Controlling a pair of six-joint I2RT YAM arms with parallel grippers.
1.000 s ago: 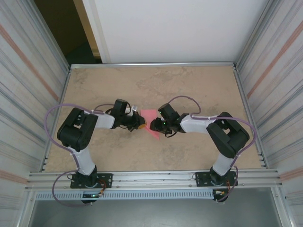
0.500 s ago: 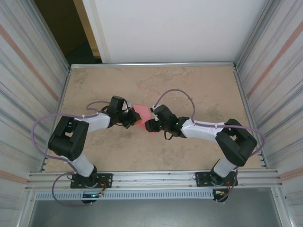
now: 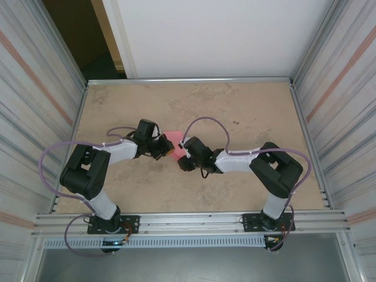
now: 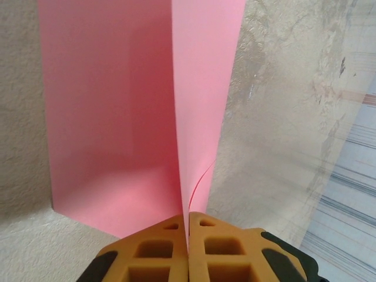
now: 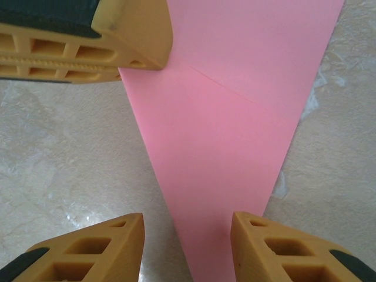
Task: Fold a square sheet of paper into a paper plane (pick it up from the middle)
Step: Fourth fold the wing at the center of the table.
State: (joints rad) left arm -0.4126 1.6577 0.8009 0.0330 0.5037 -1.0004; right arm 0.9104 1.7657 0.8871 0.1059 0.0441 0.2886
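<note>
The pink sheet of paper (image 3: 174, 140) lies mid-table, folded into a tapering paper plane shape. In the left wrist view one flap of the paper (image 4: 111, 117) lies flat and another stands upright along a centre crease. My left gripper (image 4: 188, 226) is shut on that upright fold; from above the left gripper (image 3: 165, 148) sits at the paper's left side. In the right wrist view the paper (image 5: 235, 129) narrows toward the camera with a diagonal crease. My right gripper (image 5: 188, 226) is open, one finger on each side of the narrow end, and in the top view the right gripper (image 3: 183, 163) is at the paper's near edge.
The beige table (image 3: 247, 111) is walled by ribbed metal panels left and right, with a white wall behind. A metal rail (image 3: 188, 222) runs along the near edge at the arm bases. The left gripper's finger (image 5: 88, 35) shows at the right wrist view's top left.
The right arm has swung left and nearer, bringing its gripper to the paper's narrow end with the jaws slightly narrower. The left arm shifted left a second ago, then held still, still gripping the fold.
</note>
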